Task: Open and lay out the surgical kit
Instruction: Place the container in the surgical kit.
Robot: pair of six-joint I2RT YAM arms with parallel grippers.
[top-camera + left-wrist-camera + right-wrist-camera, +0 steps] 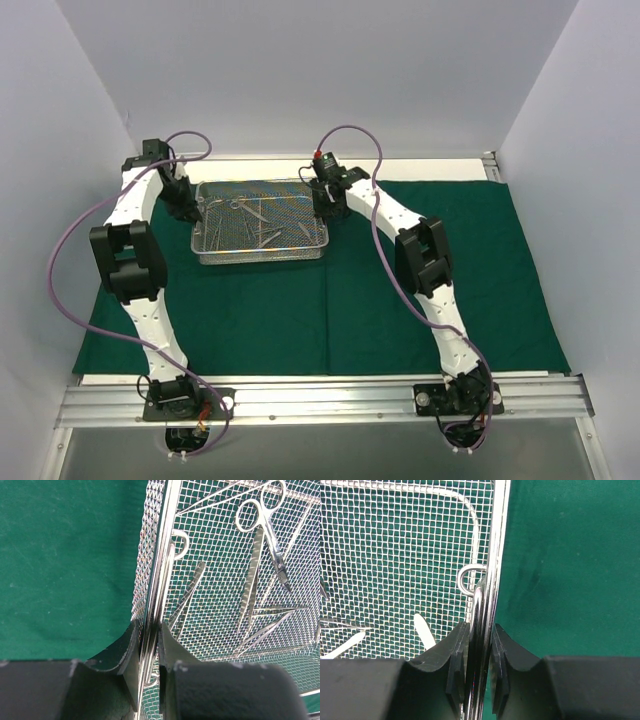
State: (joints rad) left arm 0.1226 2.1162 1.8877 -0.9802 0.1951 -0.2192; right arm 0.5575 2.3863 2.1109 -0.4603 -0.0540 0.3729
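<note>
Left claw [148,647]: mine, clamped on the mesh tray [258,256] rim, left end.
Right claw [479,652]: mine, clamped on the right-end rim.
Tray: upper centre of the top view, on green cloth [400,300], instruments [262,222] inside.

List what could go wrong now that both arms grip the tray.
1. The left fingers and right fingers pinch only the thin wire rim of the tray; it may slip out.
2. An uneven lift could tilt it, and the loose instruments would slide or spill.
3. Dragging it could bunch the cloth.
</note>
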